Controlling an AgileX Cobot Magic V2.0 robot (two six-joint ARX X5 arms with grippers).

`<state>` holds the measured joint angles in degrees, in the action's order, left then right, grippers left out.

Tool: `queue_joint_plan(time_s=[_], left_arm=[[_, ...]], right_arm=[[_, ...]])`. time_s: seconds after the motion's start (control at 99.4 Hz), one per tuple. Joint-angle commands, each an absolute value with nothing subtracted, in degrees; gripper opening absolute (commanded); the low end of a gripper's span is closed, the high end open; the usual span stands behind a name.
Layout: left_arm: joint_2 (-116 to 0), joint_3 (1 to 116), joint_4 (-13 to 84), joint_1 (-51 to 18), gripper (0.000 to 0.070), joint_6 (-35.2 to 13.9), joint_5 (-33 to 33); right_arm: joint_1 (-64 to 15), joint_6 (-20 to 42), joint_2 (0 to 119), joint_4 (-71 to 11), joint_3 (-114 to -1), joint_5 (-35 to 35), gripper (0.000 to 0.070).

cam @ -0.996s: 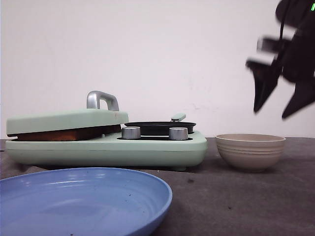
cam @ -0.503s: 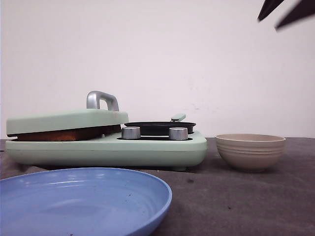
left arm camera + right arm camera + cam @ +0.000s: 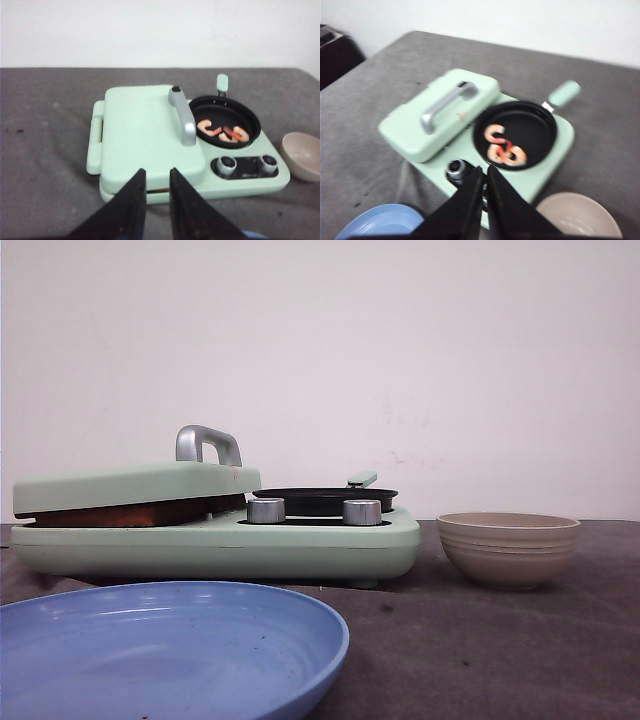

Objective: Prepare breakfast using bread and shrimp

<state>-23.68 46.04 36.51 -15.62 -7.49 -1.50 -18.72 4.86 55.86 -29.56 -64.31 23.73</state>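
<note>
1. One mint-green breakfast maker sits on the grey bench, bread clamped under its lid, beige bowl beside, blue plate nearest.
2. Left hand nearly closed, empty, above the lid.
3. Right hand nearly closed, empty; shrimp lie in the black pan.

A pale green cooker sits on the dark grey table, its hinged lid with a silver handle resting down over a brown-edged slice of bread. Beside the lid, a black pan sits on the cooker above two silver knobs. A beige ribbed bowl stands apart to the right, and a blue plate lies nearest the camera.
</note>
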Motion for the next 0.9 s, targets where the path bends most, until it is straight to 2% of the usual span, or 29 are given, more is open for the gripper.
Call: queue_joint_plan(time_s=[0.0,0.201,0.463,0.593,0.684,0.885], left_arm=[[-23.0,45.8,33.9,-15.8,0.0,-10.3,-2.1],[-16.4,40.0,28.0,-15.8,0.0,-14.7,-3.0],[-7.3,32.8,27.4,-15.8,0.0,-14.7,-2.5],[-3.2,30.3,28.7,-15.8,0.0,-14.6,-2.5],[-0.1,28.5,30.5,-15.8,0.0,-14.7,-0.8],[-0.2,28.2,30.6,-15.8,0.0,-14.9,1.3]], right_arm=[[-20.5,3.4,55.6,-28.2,-63.4,23.2,0.0004],[-25.7,3.3,49.3,-16.5,-51.0,20.9,0.0004],[-30.2,5.9,38.9,-1.9,-29.9,14.8,0.0004],[-31.1,10.4,34.6,3.3,-21.0,13.3,0.0004],[-31.9,11.9,31.5,4.5,-16.5,11.5,0.0004],[-32.2,10.8,25.5,1.9,-12.8,8.6,0.0004]])
